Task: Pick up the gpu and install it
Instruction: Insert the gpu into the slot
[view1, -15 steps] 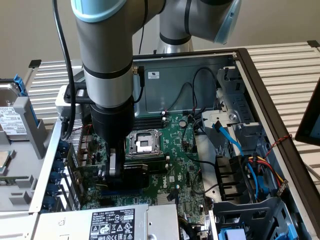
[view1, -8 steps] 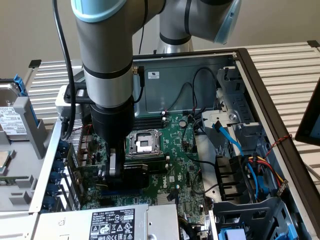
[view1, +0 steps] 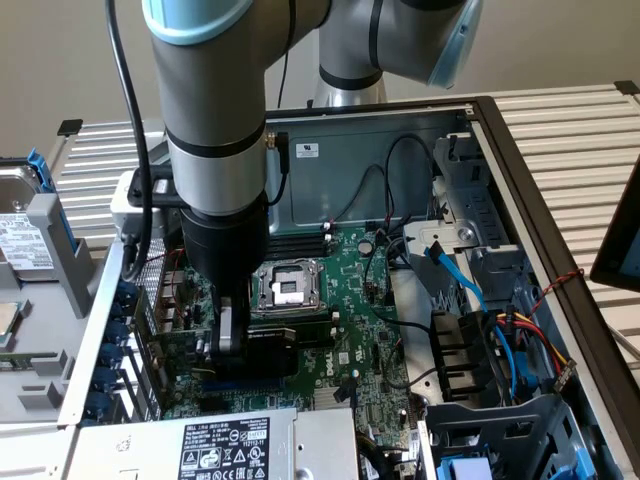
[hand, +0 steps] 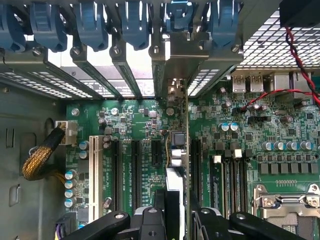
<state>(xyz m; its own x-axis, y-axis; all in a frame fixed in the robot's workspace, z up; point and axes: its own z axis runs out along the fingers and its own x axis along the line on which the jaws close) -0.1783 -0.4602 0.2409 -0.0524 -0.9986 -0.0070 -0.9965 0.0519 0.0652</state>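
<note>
While my jaws are clamped on the top edge of the gpu (hand: 176, 150), standing edge-on over a slot near the motherboard's (hand: 135, 115) rear edge, I judge it light, stiff, fragile, best held by its bare edges.

Arm vertical, wrist pointing straight down; hand (view1: 228, 345) low inside case, fingers (hand: 152, 220) clamped on gpu (hand: 179, 150) edge.

We see the gpu (hand: 176, 150) edge-on, hemmed by bare slots (hand: 135, 170); blue clips (hand: 135, 25) block its bracket end, cables (view1: 470, 340) crowd the drive side.
</note>
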